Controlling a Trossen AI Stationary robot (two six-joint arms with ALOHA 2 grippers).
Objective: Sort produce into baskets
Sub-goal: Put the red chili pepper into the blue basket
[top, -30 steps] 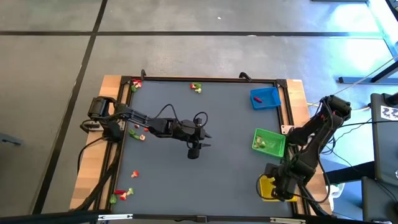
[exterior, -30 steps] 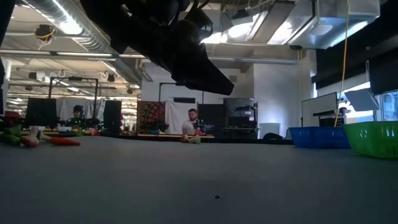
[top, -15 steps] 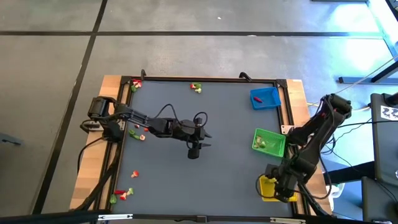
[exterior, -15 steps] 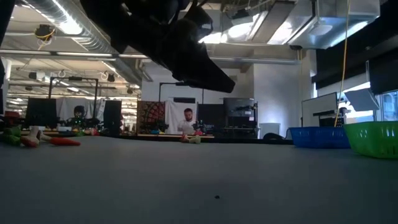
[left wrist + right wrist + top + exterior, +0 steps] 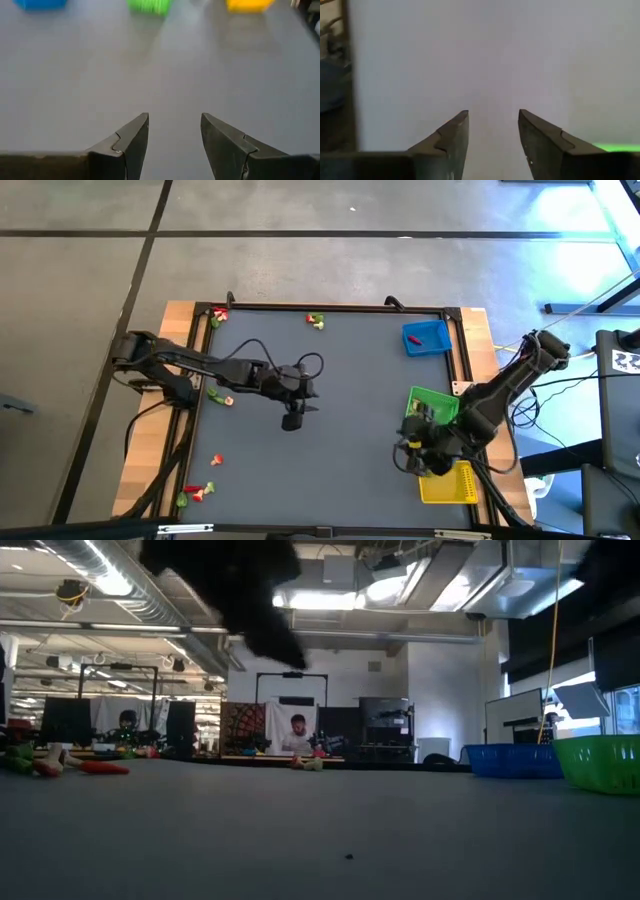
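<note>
Left gripper (image 5: pixel 292 420) hung over middle of dark grey table mat (image 5: pixel 340 470), fingers (image 5: pixel 131 140) spread, nothing between them. Right gripper (image 5: pixel 405 460) hung beside small green plastic basket (image 5: pixel 440 402), just above yellow plastic basket (image 5: pixel 452 485), fingers (image 5: pixel 451 137) parted, empty too. Blue plastic basket (image 5: pixel 426 337) further back, well apart. Tiny red-green toy produce scattered: far edge pile (image 5: pixel 316 321), back-left corner (image 5: pixel 217 315), left side (image 5: pixel 220 395), front-left bunch (image 5: pixel 197 493). Wooden table border (image 5: pixel 150 450) ringed mat. Person (image 5: pixel 294 735) visible way back in room.
</note>
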